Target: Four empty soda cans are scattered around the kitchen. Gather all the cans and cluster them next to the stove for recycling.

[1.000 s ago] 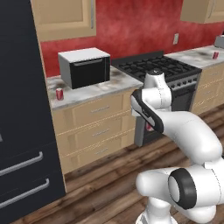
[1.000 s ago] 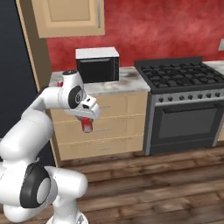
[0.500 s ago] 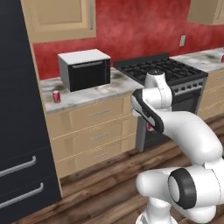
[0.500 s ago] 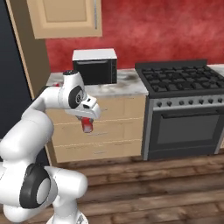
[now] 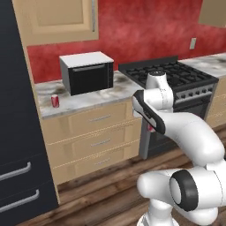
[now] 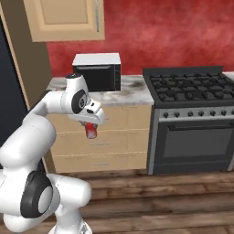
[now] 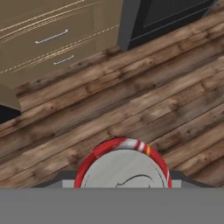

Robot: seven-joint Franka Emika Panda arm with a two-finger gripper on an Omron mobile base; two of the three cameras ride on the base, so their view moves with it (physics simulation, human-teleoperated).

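The pincer (image 6: pixel 92 132) is clamped on a red can (image 6: pixel 92 131), held upright over the wood floor (image 7: pixel 131 100). Beyond it are the bench (image 6: pixel 130 93) drawers; the stove (image 6: pixel 192 87) stands to its right. Another can (image 5: pixel 55 101) sits on the bench, far left of the pincer.

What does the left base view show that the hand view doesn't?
Left base view alone: a red can standing on the counter left of the microwave, the stove top, the red wall and the dark fridge.

Hand view alone: the silver top of the held can seen from close up between the gripper fingers, with wood floor below it.

Both: the drawers, the stove's front, and the held can, a red sliver under the arm in the left base view.
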